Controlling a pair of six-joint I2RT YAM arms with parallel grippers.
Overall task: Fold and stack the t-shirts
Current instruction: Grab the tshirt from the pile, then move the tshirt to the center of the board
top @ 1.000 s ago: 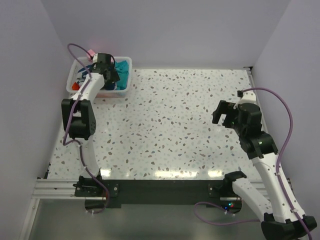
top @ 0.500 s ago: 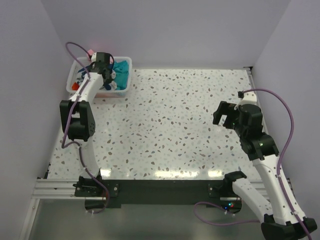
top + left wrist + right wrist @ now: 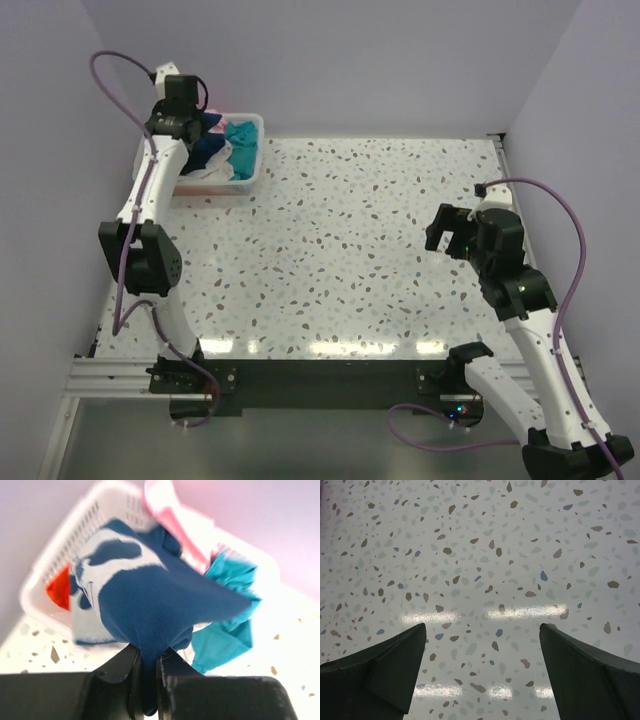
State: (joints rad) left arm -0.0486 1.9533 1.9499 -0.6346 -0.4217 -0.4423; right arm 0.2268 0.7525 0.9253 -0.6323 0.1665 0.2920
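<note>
My left gripper (image 3: 187, 118) hangs above the back left of the white basket (image 3: 248, 181), shut on a pinch of the dark navy-blue t-shirt (image 3: 207, 142). In the left wrist view the navy t-shirt (image 3: 160, 605) with its white print rises from the basket (image 3: 60, 550) into my left gripper (image 3: 147, 666). Around it lie a teal t-shirt (image 3: 225, 630), a pink one (image 3: 167, 510) and an orange-red one (image 3: 59, 587). My right gripper (image 3: 447, 232) hovers over the right side of the table, open with nothing in it; only speckled tabletop shows between its fingers (image 3: 395, 655).
The basket stands in the table's back left corner, close to the left and back walls. The speckled tabletop (image 3: 350, 260) stretches from it to the right arm. A black rail (image 3: 320, 380) runs along the near edge.
My left gripper has shut on the navy t-shirt and risen up and back from inside the basket, drawing the cloth with it. The right arm has not moved.
</note>
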